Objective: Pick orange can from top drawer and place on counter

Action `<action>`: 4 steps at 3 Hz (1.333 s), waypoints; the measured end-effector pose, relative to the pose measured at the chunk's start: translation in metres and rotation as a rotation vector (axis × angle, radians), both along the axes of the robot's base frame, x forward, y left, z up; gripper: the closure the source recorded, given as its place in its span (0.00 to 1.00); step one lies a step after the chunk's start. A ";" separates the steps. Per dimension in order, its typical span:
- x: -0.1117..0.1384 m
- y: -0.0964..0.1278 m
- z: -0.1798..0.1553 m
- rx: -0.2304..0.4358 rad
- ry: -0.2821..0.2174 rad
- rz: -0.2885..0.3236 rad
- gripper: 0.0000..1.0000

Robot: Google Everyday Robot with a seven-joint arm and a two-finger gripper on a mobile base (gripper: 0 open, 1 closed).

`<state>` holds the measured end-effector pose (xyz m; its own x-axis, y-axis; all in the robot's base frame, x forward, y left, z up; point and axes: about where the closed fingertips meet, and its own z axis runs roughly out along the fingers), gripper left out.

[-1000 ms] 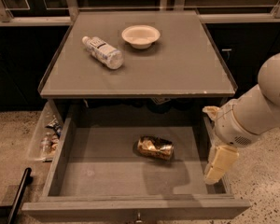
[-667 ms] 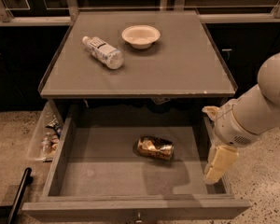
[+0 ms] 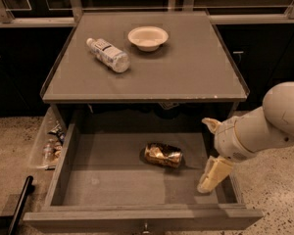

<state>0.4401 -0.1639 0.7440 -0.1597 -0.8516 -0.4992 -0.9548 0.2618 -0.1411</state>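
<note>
One orange can [image 3: 163, 154] is what we have our eyes on, and it lies on its side on the flat grey bottom of the top drawer [image 3: 103, 180], a little right of the middle, its dented, shiny skin catching the light. The drawer is pulled well out toward us, its front panel at the bottom edge of the view with a small knob showing.

Right of the can, and clearly apart from it, we see the tool [image 3: 208, 153] over the drawer's right end. Its two pale fingers stand spread wide, one tip up near the drawer's back, the longer one reaching down toward the bottom near the front corner, and nothing sits between them. The white arm [image 3: 269, 124] behind it comes in from the right edge.

Above the drawer we have the table [image 3: 186, 67], with pale chips along its front rim. On it a clear bottle [image 3: 108, 55] with a white label lies on its side at the left, and a shallow pale bowl [image 3: 148, 37] stands upright just right of it, near the back.

Left of the drawer, a narrow side tray [image 3: 44, 146] holds small items we cannot make out.
</note>
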 end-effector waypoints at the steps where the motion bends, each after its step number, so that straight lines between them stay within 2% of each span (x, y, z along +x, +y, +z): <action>1: 0.018 0.012 -0.024 0.075 -0.026 -0.007 0.00; 2: 0.037 0.029 -0.047 0.138 -0.054 0.007 0.00; 3: 0.055 0.043 -0.074 0.186 -0.053 0.006 0.00; 4: 0.069 0.052 -0.100 0.200 -0.043 -0.008 0.00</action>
